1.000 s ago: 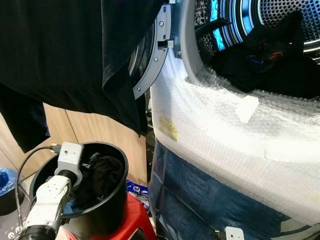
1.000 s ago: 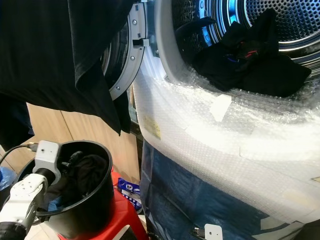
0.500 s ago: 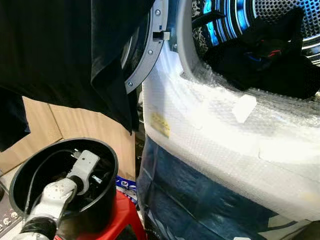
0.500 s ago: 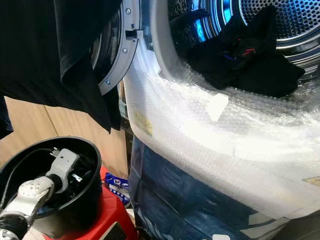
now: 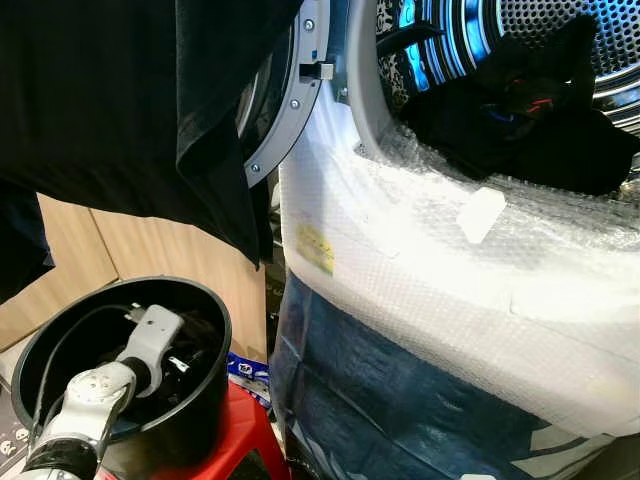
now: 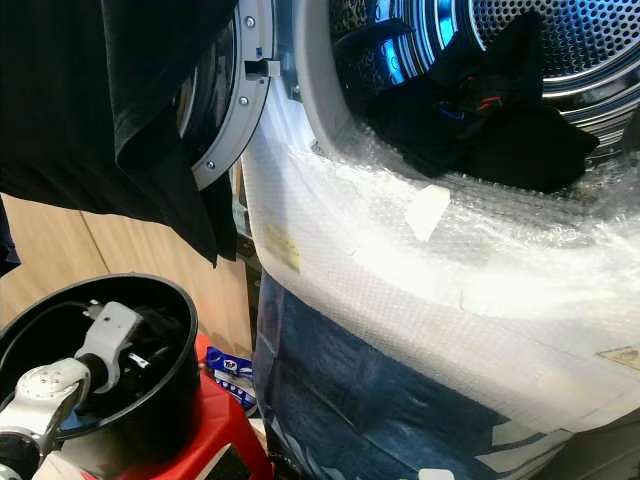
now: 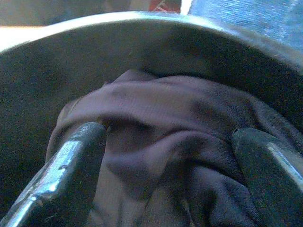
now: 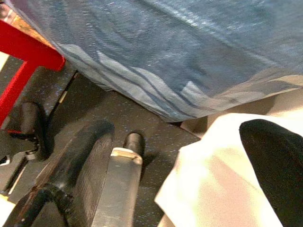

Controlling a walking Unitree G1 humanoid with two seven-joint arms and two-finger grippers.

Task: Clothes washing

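Observation:
At the lower left stands a black bucket (image 5: 205, 310), and my left arm (image 5: 100, 385) reaches down into it. Inside, my left gripper (image 7: 170, 156) is open, its two fingers straddling a crumpled dark garment (image 7: 165, 113) that lies on the bucket's bottom. The washing machine's drum (image 5: 560, 30) is open at the upper right, with dark clothes (image 5: 510, 120) piled at its mouth. My right gripper (image 8: 182, 161) hangs open low over the floor, with nothing between its fingers.
The washer's front is wrapped in bubble wrap (image 5: 420, 250) and blue film (image 5: 400, 400). Its round door (image 5: 290, 100) stands open to the left. A large black garment (image 5: 110, 100) hangs across the upper left. The bucket rests on a red stool (image 5: 235, 430).
The camera has shifted a little. My left wrist has gone from the bucket's rim down into the bucket, onto the dark garment.

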